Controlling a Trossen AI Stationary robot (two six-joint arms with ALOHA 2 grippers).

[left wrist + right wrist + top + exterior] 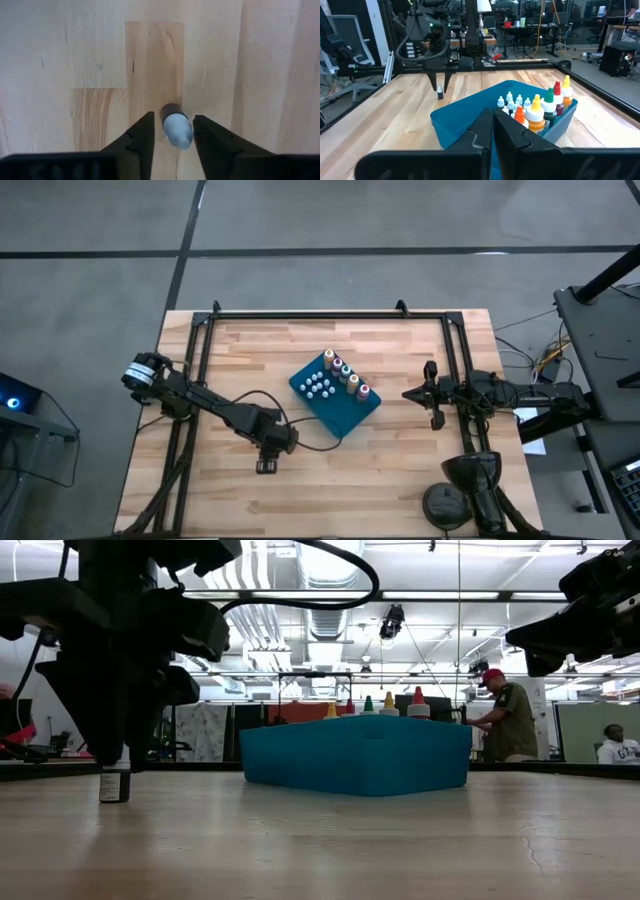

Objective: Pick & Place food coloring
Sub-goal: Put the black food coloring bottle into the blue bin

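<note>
A small dark bottle with a white top (177, 129) stands upright on its base on the wood near the table's near edge (115, 784). My left gripper (173, 116) hangs over it, pointing down, open, with one finger on each side of the top; I see no touch. The blue tray (345, 412) sits mid-table. It holds a row of colour-topped bottles (348, 375) and a cluster of white-topped ones (318, 386). My right gripper (408, 393) waits to the tray's right, shut, level and pointing at the tray (465, 115).
A black metal frame (330, 313) runs along the table's far edge and down both sides. The left arm's cable (310, 442) loops over the wood near the tray. Bare wood lies around the lone bottle. People (508, 720) stand in the room beyond.
</note>
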